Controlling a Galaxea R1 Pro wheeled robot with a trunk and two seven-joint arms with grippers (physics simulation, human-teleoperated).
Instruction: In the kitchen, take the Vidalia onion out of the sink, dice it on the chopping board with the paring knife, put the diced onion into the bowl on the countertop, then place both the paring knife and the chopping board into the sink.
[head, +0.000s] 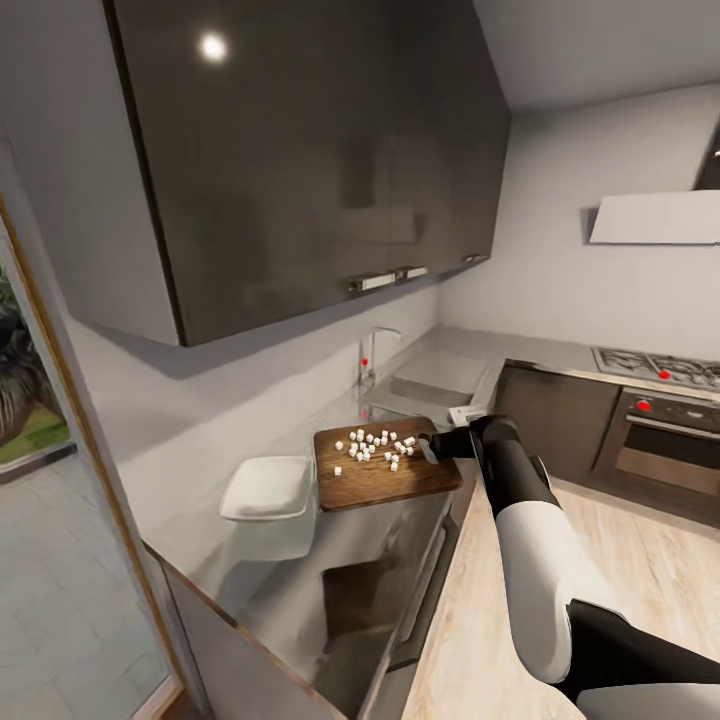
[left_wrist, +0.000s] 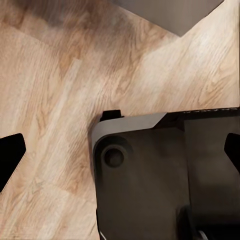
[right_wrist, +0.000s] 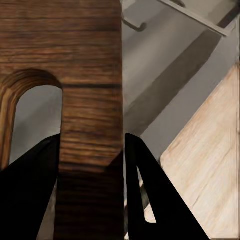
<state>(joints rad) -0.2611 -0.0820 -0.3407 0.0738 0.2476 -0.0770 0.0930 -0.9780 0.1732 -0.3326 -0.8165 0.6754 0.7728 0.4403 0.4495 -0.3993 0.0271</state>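
The right tool was clamped on the edge of the chopping board, at the board's side nearest the sink. In the right wrist view its two dark fingers stood on both sides of the board's handle strip, beside the rounded cut-out, so the wood was held between them.

The board was held nearly level above the bench, and the white diced onion was heaped on the half of the board nearest the sink. Probably the board was kept level so that the pieces would not roll off. The white bowl stood just beside the board, on the side away from the sink, and it looked empty. I judge that the tool took this end of the board in order to lift it and let the onion slide toward the bowl; the danger is that some cubes fall on the bench.

I could not find the paring knife.

The left tool hung over the wooden floor, above a dark part of the robot; its finger tips stood wide apart, holding nothing.
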